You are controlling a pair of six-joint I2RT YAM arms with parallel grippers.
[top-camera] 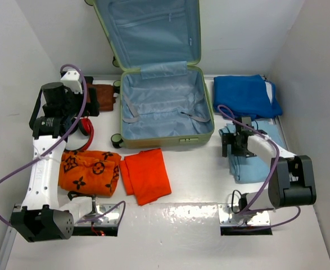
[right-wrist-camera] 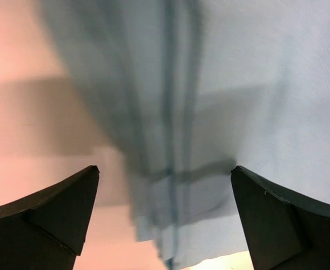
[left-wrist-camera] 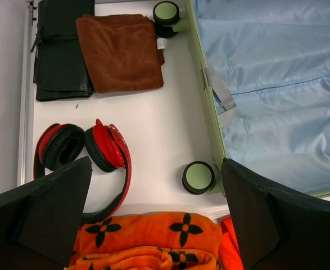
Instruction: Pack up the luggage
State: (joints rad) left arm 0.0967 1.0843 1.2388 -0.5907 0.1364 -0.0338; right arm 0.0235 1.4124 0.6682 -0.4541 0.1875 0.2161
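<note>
The luggage [top-camera: 165, 107], a pale green suitcase with light blue lining, lies open at the back centre, its lid propped against the wall. In the left wrist view its edge and a wheel [left-wrist-camera: 198, 177] show. My left gripper [top-camera: 69, 109] [left-wrist-camera: 156, 169] hangs open over the table left of the luggage, between the red headphones [left-wrist-camera: 97, 149] and that wheel, with nothing between its fingers. My right gripper [top-camera: 236, 147] [right-wrist-camera: 165, 174] stands open just above a folded light blue cloth [top-camera: 249, 166] [right-wrist-camera: 238, 101], its fingers straddling the cloth's folded edge without holding it.
An orange patterned towel [top-camera: 89, 171] [left-wrist-camera: 148, 242] and an orange-red garment [top-camera: 146, 173] lie in front of the luggage. A brown towel [left-wrist-camera: 120, 50] and a black pouch [left-wrist-camera: 60, 50] sit at the back left. A dark blue towel [top-camera: 246, 94] lies at the back right. White walls enclose the table.
</note>
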